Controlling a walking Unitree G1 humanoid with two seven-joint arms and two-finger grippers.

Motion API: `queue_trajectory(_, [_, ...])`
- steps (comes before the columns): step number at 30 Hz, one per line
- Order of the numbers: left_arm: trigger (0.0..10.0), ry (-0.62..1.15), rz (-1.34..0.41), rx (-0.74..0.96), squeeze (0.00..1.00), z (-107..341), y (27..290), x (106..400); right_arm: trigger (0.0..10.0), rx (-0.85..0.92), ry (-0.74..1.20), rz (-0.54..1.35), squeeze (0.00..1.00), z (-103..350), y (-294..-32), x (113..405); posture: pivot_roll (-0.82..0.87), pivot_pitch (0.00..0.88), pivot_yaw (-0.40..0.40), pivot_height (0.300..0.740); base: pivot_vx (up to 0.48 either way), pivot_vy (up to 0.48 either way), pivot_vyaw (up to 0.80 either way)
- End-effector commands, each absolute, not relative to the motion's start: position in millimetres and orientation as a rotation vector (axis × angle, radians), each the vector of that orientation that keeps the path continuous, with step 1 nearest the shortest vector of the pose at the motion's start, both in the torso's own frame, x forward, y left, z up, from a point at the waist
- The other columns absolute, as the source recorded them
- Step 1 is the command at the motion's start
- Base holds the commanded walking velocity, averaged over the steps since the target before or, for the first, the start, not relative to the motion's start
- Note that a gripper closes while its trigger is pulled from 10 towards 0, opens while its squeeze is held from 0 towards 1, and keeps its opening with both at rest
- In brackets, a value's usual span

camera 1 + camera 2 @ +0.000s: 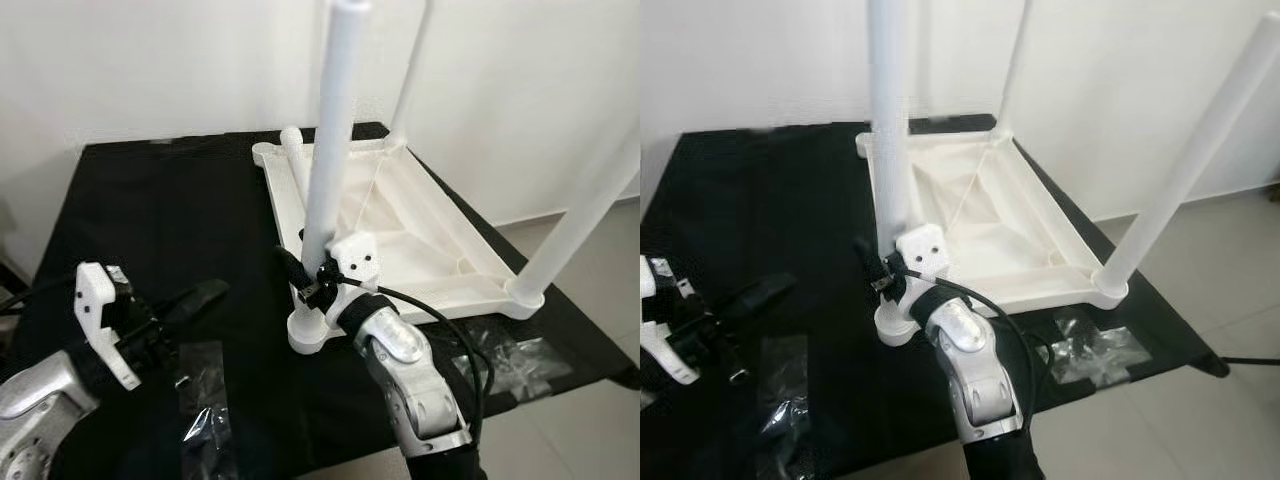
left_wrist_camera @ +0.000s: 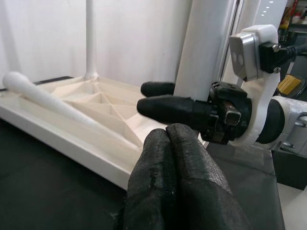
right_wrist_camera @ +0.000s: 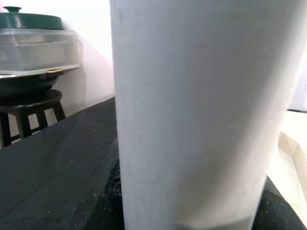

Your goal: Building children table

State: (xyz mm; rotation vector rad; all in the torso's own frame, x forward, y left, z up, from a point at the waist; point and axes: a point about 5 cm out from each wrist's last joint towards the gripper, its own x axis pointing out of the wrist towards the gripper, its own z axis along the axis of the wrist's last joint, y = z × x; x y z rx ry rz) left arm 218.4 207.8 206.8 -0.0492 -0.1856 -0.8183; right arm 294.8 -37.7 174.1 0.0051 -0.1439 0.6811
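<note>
The white children's table (image 1: 400, 215) lies upside down on a black-covered surface. Three white legs stand upright in its corners. My right gripper (image 1: 300, 270) is shut on the near-left leg (image 1: 330, 140) just above its socket, one black finger (image 2: 172, 108) on each side. That leg (image 3: 192, 110) fills the right wrist view. A loose leg (image 2: 43, 96) lies along the table's far left rail. My left gripper (image 1: 212, 291) hovers over the black cloth to the left of the held leg, fingers (image 2: 168, 139) pressed together with nothing between them.
Crumpled clear plastic bags lie on the cloth by the front edge (image 1: 205, 420) and at the front right (image 1: 510, 355). The white wall stands close behind. The surface's right edge drops to a tiled floor (image 1: 1230, 290). A dark stool bearing containers (image 3: 29, 52) stands off to the side.
</note>
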Motion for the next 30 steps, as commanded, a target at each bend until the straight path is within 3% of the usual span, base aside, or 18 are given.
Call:
queue_trajectory(1, [10.0,-0.173,-0.817,-0.036,0.00,204.3,209.0,219.3,0.0,-0.019,0.065,0.676,0.00,128.9,-37.0,294.2,0.02,0.093,-0.043,0.740,0.000,0.000,0.00])
queue_trajectory(2, [10.0,-0.174,-0.817,-0.035,0.00,204.4,209.0,219.9,0.0,-0.026,0.063,0.671,0.00,129.9,-37.9,294.5,0.02,0.094,-0.042,0.740,0.000,0.000,0.00])
queue_trajectory(3, [10.0,-0.174,-0.814,-0.033,0.00,204.1,209.2,219.7,2.5,-0.029,0.074,0.665,0.00,131.5,-37.3,290.8,0.02,0.093,-0.042,0.740,0.000,0.000,0.00])
queue_trajectory(4, [10.0,-0.174,-0.814,-0.033,0.00,204.1,209.2,219.7,2.5,-0.029,0.074,0.665,0.00,131.5,-37.3,290.8,0.02,0.093,-0.042,0.740,0.000,0.000,0.00])
queue_trajectory(5, [10.0,-0.174,-0.812,-0.033,0.00,203.5,209.3,219.6,10.0,-0.002,0.103,0.649,0.71,136.0,-35.7,284.1,0.03,0.094,-0.040,0.740,0.000,0.000,0.00])
queue_trajectory(7, [10.0,-0.174,-0.812,-0.033,0.00,203.4,209.3,219.6,10.0,0.004,0.112,0.634,0.71,137.5,-34.9,281.4,0.03,0.094,-0.040,0.740,0.000,0.000,0.00])
queue_trajectory(8, [10.0,-0.173,-0.814,-0.033,0.00,203.6,209.0,219.9,10.0,0.035,0.102,0.680,1.00,143.2,-30.3,279.6,0.02,0.096,-0.039,0.740,0.000,0.000,0.00])
queue_trajectory(13, [10.0,-0.174,-0.816,-0.037,0.00,203.8,208.2,220.3,10.0,0.100,0.028,0.861,1.00,166.4,-23.8,287.2,0.02,0.098,-0.043,0.740,0.000,0.000,0.00])
queue_trajectory(14, [10.0,-0.175,-0.815,-0.038,0.00,203.8,207.8,220.3,10.0,0.112,0.014,0.912,0.90,171.7,-24.8,290.4,0.03,0.098,-0.047,0.740,0.000,0.000,0.00])
queue_trajectory(15, [10.0,-0.175,-0.815,-0.038,0.00,203.8,207.4,220.3,10.0,0.115,-0.002,0.985,0.90,177.8,-26.1,293.0,0.03,0.098,-0.049,0.740,0.000,0.000,0.00])
queue_trajectory(16, [10.0,-0.176,-0.815,-0.038,0.00,203.9,207.0,220.2,10.0,0.087,-0.028,1.072,0.00,184.7,-29.4,296.2,0.03,0.098,-0.050,0.740,0.000,0.000,0.00])
queue_trajectory(20, [10.0,-0.177,-0.816,-0.038,0.00,203.7,206.1,219.8,10.0,0.029,-0.052,1.180,0.00,198.9,-41.4,309.7,0.04,0.098,-0.052,0.740,0.000,0.000,0.00])
queue_trajectory(22, [10.0,-0.176,-0.817,-0.039,0.00,203.4,205.6,218.6,10.0,-0.031,-0.070,1.250,0.00,214.6,-59.5,332.4,0.05,0.101,-0.054,0.740,0.000,0.000,0.00])
queue_trajectory(30, [10.0,-0.172,-0.817,-0.040,0.00,203.5,205.6,216.3,10.0,-0.036,-0.067,1.299,0.00,221.3,-71.3,351.5,0.06,0.110,-0.053,0.740,0.000,0.000,0.00])
